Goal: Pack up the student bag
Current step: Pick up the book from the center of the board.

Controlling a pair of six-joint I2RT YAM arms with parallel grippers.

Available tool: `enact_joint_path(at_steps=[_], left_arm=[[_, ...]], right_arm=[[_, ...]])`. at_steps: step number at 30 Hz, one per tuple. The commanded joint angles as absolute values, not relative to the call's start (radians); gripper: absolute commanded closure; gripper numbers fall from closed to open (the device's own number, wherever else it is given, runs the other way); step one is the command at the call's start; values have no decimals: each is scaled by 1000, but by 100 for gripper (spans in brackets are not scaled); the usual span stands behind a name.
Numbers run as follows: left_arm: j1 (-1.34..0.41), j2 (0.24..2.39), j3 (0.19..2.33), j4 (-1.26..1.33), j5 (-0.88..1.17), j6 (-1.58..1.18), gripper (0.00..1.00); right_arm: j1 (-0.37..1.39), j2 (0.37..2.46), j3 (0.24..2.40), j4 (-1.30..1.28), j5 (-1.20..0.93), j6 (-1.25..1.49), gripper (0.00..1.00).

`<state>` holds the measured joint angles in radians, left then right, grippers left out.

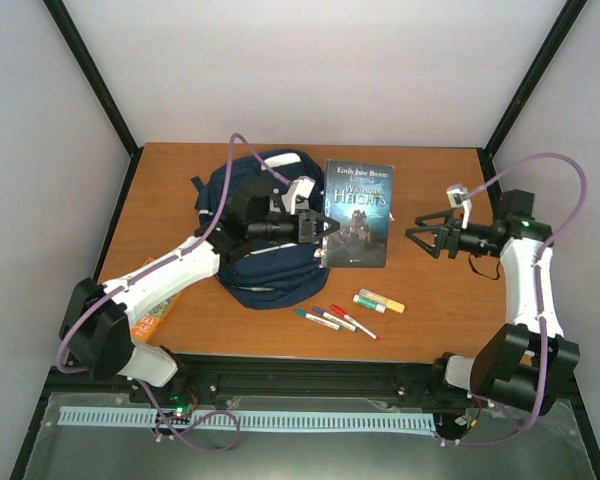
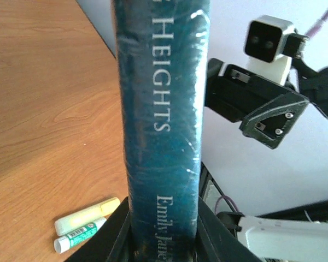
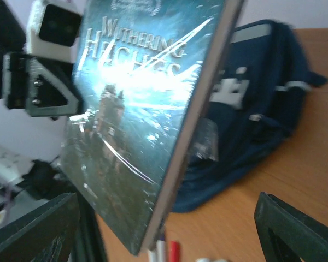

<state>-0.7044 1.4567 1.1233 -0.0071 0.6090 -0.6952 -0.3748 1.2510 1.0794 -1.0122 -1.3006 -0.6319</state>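
the bag [image 1: 270,282] lies on the table [image 1: 430,290], at its back left part, under the left arm. the left gripper [image 1: 323,230] is over the bag's right edge and pinches a book [image 1: 358,215] by its spine side; the book hangs tilted, just beside the bag. the right gripper [image 1: 416,226] is near the book's other edge, apart from it, fingers spread wide. nearer the arms lie three markers [image 1: 335,320], a glue stick [image 1: 369,304] and a highlighter [image 1: 383,299].
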Motion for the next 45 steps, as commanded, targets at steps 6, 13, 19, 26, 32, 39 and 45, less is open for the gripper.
enact_joint_path(at_steps=[6,13,19,26,32,39,45], left_arm=[[-691,1302,1108,265,786,-667,99],[-688,1305,1093,309,760,-698,99],[-664,1314,1085,339,749,-724,99],[-639,1338,1068,361,759,-744,99],[-638,1381,1075,376,787,-763,99],[-638,1448,1067,478,840,-824,99],[-637,1473,1089,406,797,-791,91]], right_arm=[[-123,1315,1147,-1003,-1466,-621,0],[-65,1380,1199,-1190,-1584,-779,0],[-61,1366,1169,-1190,-1689,-821,1],[-53,1373,1135,-1130,-1660,-751,27],[-51,1354,1122,-1090,-1692,-702,36],[-29,1347,1129,-1079,-1692,-673,42],[-29,1342,1124,-1046,-1692,-612,61]])
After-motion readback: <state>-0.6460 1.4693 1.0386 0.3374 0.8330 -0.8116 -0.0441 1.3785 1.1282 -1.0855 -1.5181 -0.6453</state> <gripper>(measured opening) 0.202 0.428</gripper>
